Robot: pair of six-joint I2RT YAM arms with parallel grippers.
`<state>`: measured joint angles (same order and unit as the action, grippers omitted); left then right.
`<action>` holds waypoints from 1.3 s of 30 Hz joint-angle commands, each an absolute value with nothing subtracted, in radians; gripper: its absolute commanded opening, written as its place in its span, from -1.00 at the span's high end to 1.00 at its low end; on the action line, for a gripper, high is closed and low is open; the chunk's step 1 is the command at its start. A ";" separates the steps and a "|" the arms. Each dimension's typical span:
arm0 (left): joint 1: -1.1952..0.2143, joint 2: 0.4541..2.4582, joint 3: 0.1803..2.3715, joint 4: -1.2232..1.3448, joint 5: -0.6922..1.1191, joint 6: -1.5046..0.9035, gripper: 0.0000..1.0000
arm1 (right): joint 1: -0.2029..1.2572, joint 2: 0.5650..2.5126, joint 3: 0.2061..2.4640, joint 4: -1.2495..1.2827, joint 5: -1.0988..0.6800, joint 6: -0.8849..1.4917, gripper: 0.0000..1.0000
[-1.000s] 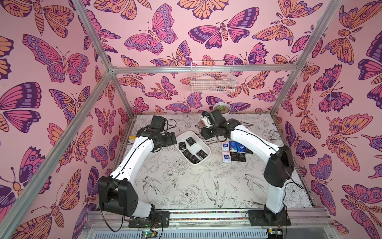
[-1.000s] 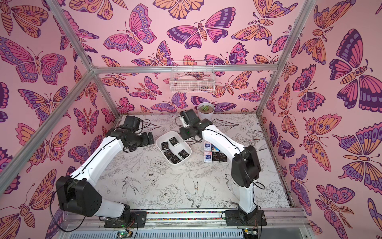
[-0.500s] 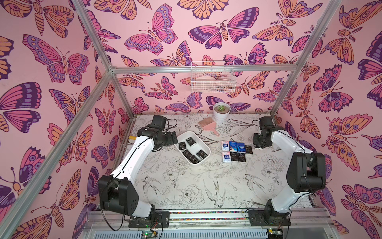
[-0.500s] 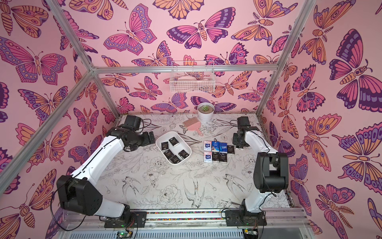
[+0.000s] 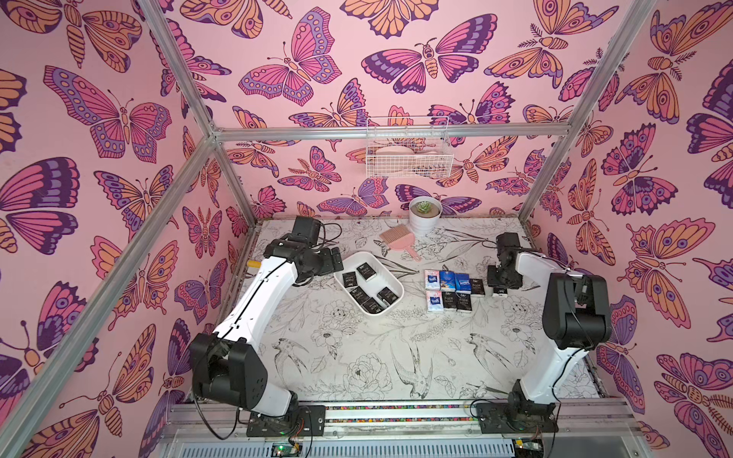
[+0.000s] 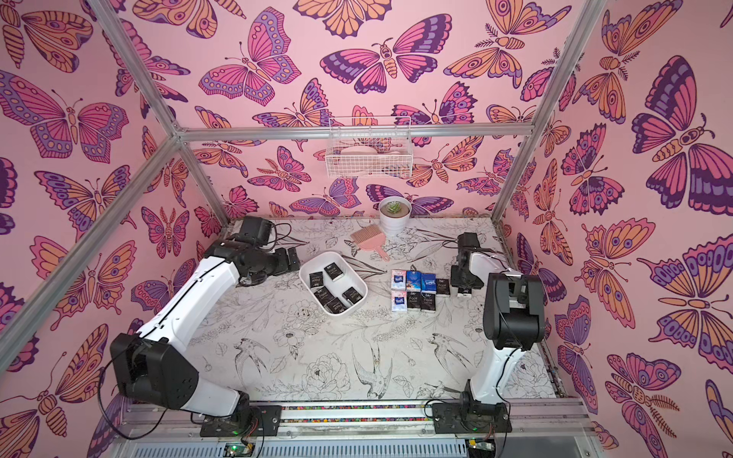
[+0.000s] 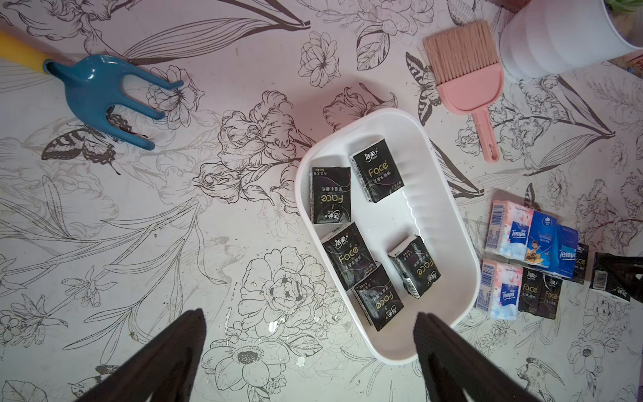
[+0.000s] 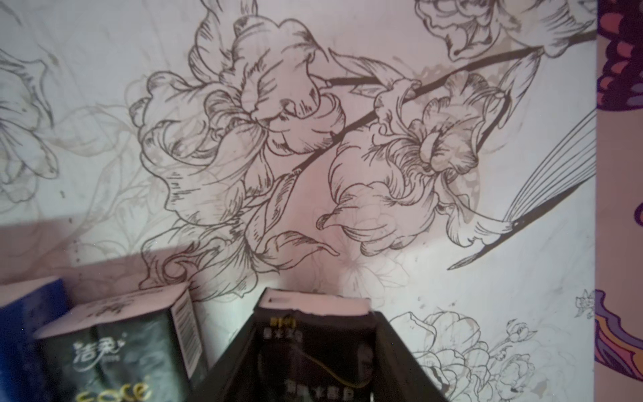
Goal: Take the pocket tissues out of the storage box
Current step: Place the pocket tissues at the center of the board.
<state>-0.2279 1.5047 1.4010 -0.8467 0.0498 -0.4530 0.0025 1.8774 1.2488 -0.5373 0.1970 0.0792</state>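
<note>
The storage box (image 5: pixel 381 273) (image 6: pixel 350 278) (image 7: pixel 393 215) is a shallow white tray at mid-table, and several black pocket tissues (image 5: pixel 367 293) (image 7: pixel 342 255) lie in it. More packets (image 5: pixel 452 289) (image 6: pixel 418 291) (image 7: pixel 529 261), black, blue and white-pink, lie in two rows on the table to its right. My right gripper (image 5: pixel 500 291) (image 6: pixel 464 292) (image 8: pixel 318 309) is down at the right end of those rows, part open around a black packet (image 8: pixel 316 348) (image 7: pixel 607 278) that rests on the table. My left gripper (image 5: pixel 337 255) (image 7: pixel 309 315) hangs open and holds nothing, beside the box's left end.
A white plant pot (image 5: pixel 425 214) and a pink hand brush (image 5: pixel 398 238) stand behind the box. A white wire basket (image 5: pixel 408 156) hangs on the back wall. A blue garden fork (image 7: pixel 104 94) with a yellow handle lies at the far left under my left arm.
My right arm has swung from behind the box over to the right and come down at the end of the packet rows. The left arm has barely moved.
</note>
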 commanded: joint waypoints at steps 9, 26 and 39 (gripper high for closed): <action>-0.237 1.517 1.410 -0.877 0.043 -0.442 -1.00 | -0.023 1.829 1.250 -0.535 0.096 0.132 -0.15; -0.238 1.502 1.404 -0.885 0.031 -0.434 -1.00 | -0.100 1.868 1.185 -0.509 -0.025 0.183 0.25; -0.237 1.501 1.401 -0.884 0.030 -0.434 -1.00 | -0.101 1.870 1.138 -0.465 -0.157 0.248 0.30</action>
